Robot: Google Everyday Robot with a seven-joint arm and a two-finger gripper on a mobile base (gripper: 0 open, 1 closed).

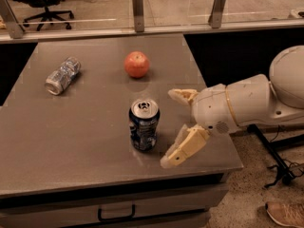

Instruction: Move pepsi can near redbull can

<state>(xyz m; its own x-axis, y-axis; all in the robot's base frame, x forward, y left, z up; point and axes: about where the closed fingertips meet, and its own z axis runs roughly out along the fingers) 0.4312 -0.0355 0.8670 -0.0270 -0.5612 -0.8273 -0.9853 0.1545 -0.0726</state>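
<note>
The arm point(247, 103) runs off the right side of the view, so only its pale, rounded end shows, and the print on both cans is too dim to read. The gripper point(167, 128) hangs over the near right corner of the table point(71, 141), its two tan fingers point(186, 145) spread wide and holding nothing. The pepsi can point(144, 126) stands upright just to the left of the gripper, facing the gap between the fingers, and seems to touch neither. The redbull can point(62, 75) lies on its side well off to the gripper's left and further back, near the table's left edge. A red apple point(137, 64) sits beyond the gripper, back and a little left. The tabletop is dull grey metal, and a drawer handle point(116, 213) shows under its front edge. Behind the table is a glass barrier with metal posts point(137, 8), and past it an office chair point(42, 4), partly cut off. Bare tabletop stretches between the two cans. The table's right edge lies under the arm. A black stand leg point(268, 148) and a shoe point(285, 213) are on the floor there.
</note>
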